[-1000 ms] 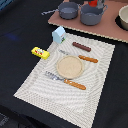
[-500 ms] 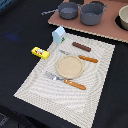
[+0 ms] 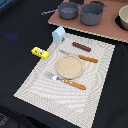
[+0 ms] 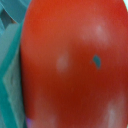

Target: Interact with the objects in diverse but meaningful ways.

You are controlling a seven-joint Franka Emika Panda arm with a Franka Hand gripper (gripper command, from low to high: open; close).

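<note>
The wrist view is almost wholly filled by the red tomato (image 4: 75,65), pressed so close that only its glossy skin, a few pale highlights and one small dark fleck can be made out; a strip of teal material (image 4: 10,75) shows along one edge. Neither arm nor hand is seen in the exterior view, but the hand is most likely closed on the tomato.

In the exterior view, nearest the camera, a pale woven placemat (image 3: 45,92) lies on the dark surface (image 3: 20,30). On the mat, a wooden-handled fork (image 3: 67,81) lies just in front of the tan round plate (image 3: 69,67), and a wooden-handled knife (image 3: 80,57) lies just behind it, both slanted. Further back on the mat rests the brown sausage stick (image 3: 80,47). Off the mat's edge, toward the exterior view's left, the yellow butter box (image 3: 40,52) lies flat — and behind it the pale blue-white milk carton (image 3: 59,34) stands upright at the mat's corner.

Farthest back, a reddish-brown board (image 3: 107,31) carries two grey pots: one with a long handle (image 3: 68,9) and a two-handled pot (image 3: 93,12) beside it. A light-coloured bowl (image 3: 123,17) is cut off at the exterior view's right edge. The tomato cannot be found in this view.
</note>
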